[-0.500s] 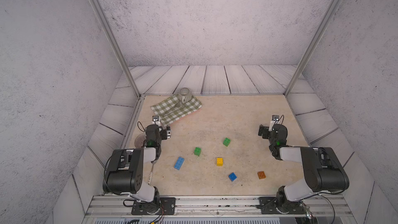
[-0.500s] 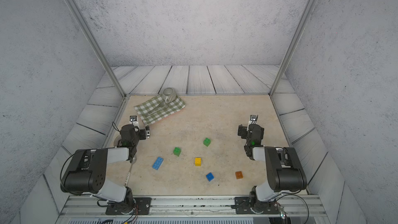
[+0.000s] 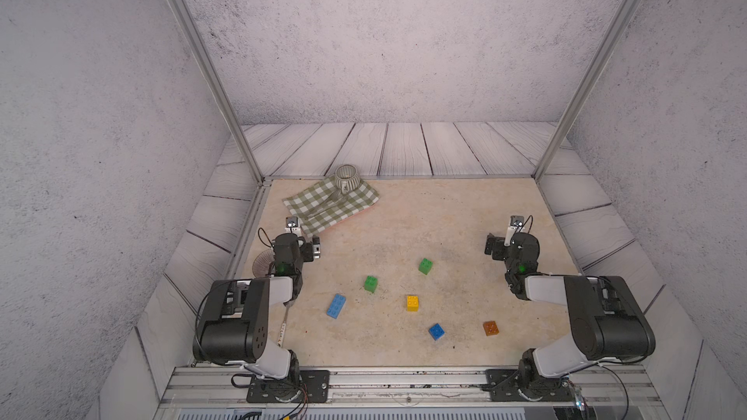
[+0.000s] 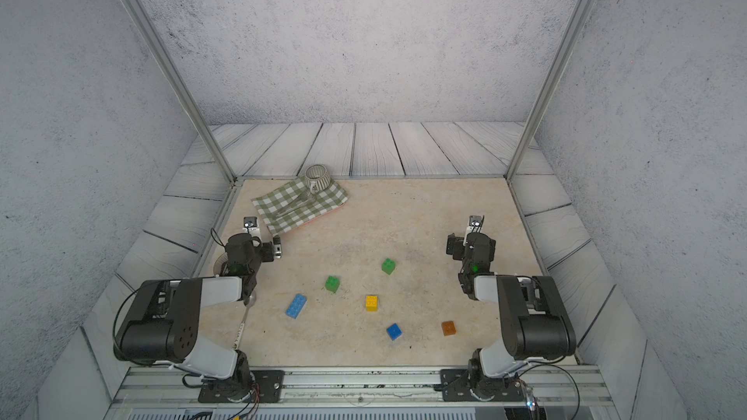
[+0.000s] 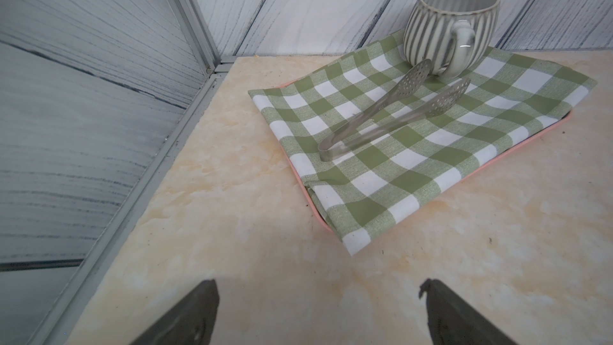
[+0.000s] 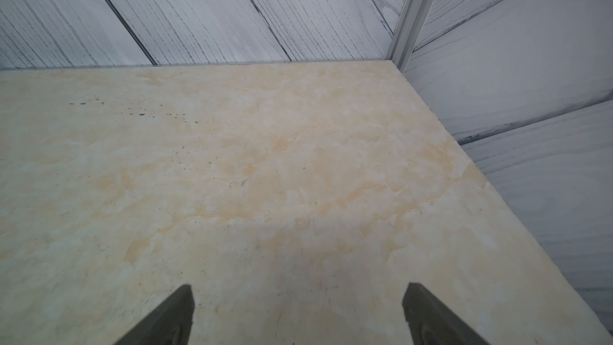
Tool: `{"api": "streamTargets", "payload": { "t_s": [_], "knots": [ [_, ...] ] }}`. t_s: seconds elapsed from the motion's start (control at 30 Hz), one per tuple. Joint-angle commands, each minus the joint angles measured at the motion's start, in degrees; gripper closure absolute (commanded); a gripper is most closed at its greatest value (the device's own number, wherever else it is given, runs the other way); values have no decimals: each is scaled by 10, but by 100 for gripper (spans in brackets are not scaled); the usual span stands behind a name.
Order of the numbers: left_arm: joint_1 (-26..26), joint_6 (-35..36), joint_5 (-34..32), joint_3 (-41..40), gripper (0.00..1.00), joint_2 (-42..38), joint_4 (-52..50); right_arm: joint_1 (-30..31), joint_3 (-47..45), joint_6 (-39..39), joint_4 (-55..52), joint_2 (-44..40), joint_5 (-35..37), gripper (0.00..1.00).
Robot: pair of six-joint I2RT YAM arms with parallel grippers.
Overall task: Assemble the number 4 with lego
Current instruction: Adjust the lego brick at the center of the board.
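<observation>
Left claw [image 5: 318, 285] and right claw [image 6: 300, 288] are both wide open and empty, parked at the table [image 3: 444, 216] sides. Looks like the start pose, no 4 built.

Loose and well apart mid-table:
- green brick [image 3: 425, 266]
- second green brick [image 3: 370, 284]
- yellow brick [image 3: 412, 303]
- dark-blue brick [image 3: 436, 331]
- orange brick [image 3: 490, 328]
- long light-blue brick [image 3: 336, 306]

Mug [image 5: 451, 24] sits on the checked cloth [image 5: 414, 174], nothing seen inside. Tongs [image 5: 391, 114] lie beside it.
</observation>
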Motion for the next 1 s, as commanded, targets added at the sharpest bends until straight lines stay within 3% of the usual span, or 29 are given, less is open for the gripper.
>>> {"api": "streamTargets", "payload": {
  "t_s": [0.0, 0.2, 0.3, 0.43, 0.53, 0.67, 0.97],
  "knots": [
    [5, 0, 5, -2, 1, 4, 14, -2, -7, 3, 11, 1, 7, 1],
    [6, 0, 5, -5, 0, 1, 18, -1, -3, -6, 3, -9, -6, 1],
    [1, 11, 6, -4, 5, -24, 19, 5, 92, 4, -219, -65, -21, 1],
    [-9, 5, -5, 85, 7, -89, -232, 18, 162, 64, -376, -111, 0, 1],
    [-28, -8, -31, 131, 8, -125, -354, 29, 201, 83, -460, -126, -17, 1],
    [-47, -42, -1, 151, 8, -179, -443, 62, 267, 83, -573, -105, -72, 1],
    [-114, -85, 93, 166, 7, -221, -548, 207, 388, 4, -751, -13, -134, 1]
  ]
}}
